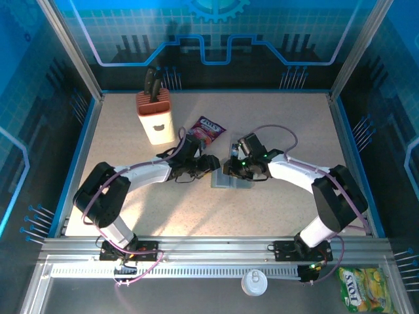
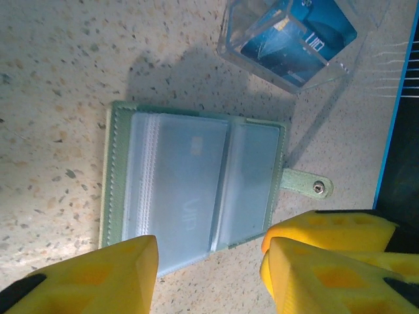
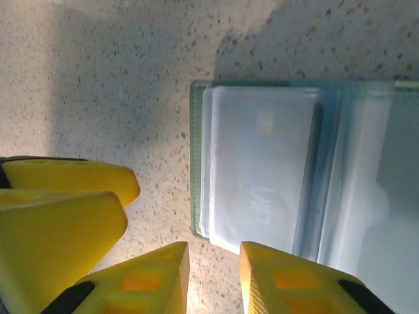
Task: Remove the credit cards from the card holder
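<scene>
Grey-green folding card holder (image 2: 118, 190) lies open mid-table; its cloudy sleeves (image 2: 252, 176) blur one pale card (image 2: 186, 196) inside, colour unreadable. Left gripper (image 2: 209, 261) gapes wide, empty; right gripper (image 1: 234, 169) slightly parted, empty, partly masking the holder overhead. Pink-purple snack packet (image 1: 207, 127) just behind.

Both arms reach inward, left gripper (image 2: 208, 256) spread wide, right gripper (image 3: 214, 271) narrowly parted.

A: Qty check, claws?
B: 2: left claw (image 1: 211, 163), right claw (image 1: 236, 169).
A: Wallets, cards?
B: 1 card holder (image 2: 114, 190). 2 cards seen: 1 blue card (image 2: 298, 39), 1 pale card (image 2: 190, 196).
A: Misc?
B: 2 snack pkts: pink-purple packet (image 1: 206, 127), yellow-green packet (image 1: 362, 286). 1 knife block (image 1: 154, 119), 1 white lid (image 1: 252, 282).
</scene>
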You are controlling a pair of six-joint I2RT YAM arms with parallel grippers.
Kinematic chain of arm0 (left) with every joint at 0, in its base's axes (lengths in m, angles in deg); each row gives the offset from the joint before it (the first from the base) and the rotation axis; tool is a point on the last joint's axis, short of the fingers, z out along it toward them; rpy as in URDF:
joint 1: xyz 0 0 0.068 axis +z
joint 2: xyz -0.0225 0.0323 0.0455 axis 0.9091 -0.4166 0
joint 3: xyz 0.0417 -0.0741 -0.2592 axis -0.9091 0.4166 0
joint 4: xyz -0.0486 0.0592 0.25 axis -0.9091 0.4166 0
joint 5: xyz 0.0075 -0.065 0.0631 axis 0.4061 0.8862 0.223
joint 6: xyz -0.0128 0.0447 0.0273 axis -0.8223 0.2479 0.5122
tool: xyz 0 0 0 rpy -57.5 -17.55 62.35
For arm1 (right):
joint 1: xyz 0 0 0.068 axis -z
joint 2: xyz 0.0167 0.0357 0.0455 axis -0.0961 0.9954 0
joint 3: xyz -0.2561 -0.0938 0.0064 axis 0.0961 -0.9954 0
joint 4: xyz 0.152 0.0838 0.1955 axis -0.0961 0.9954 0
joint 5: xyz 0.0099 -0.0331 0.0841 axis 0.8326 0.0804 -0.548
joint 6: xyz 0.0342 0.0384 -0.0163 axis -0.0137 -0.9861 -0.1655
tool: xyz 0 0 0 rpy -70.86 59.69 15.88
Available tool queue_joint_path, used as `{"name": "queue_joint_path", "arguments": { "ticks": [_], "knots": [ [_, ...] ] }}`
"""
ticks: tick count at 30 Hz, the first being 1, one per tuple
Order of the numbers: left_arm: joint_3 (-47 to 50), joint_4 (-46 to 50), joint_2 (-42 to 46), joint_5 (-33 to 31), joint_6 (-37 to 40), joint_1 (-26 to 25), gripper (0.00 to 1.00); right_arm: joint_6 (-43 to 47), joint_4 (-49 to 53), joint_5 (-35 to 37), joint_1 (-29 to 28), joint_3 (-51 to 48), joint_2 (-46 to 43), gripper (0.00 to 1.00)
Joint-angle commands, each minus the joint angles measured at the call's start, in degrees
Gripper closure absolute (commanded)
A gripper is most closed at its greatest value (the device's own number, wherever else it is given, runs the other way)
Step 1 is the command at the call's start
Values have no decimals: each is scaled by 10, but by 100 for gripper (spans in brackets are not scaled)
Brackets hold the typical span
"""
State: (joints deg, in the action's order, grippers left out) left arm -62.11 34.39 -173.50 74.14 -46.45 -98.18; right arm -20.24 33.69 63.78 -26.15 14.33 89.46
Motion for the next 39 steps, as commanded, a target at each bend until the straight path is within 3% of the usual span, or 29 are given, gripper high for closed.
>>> {"name": "queue_joint_path", "arguments": {
  "ticks": [1,7,26,39],
  "knots": [
    [-18,22,-10,2,9,7,51,13,-19,-28,23,21,12,72],
    [-39,38,-44,15,16,7,54,21,-11,-47,51,28,15,72],
    [-45,37,-101,42,-5,27,88,18,-21,-83,58,41,55,72],
    [-51,50,-112,54,-3,28,98,20,-18,-89,58,48,64,72]
  ]
}}
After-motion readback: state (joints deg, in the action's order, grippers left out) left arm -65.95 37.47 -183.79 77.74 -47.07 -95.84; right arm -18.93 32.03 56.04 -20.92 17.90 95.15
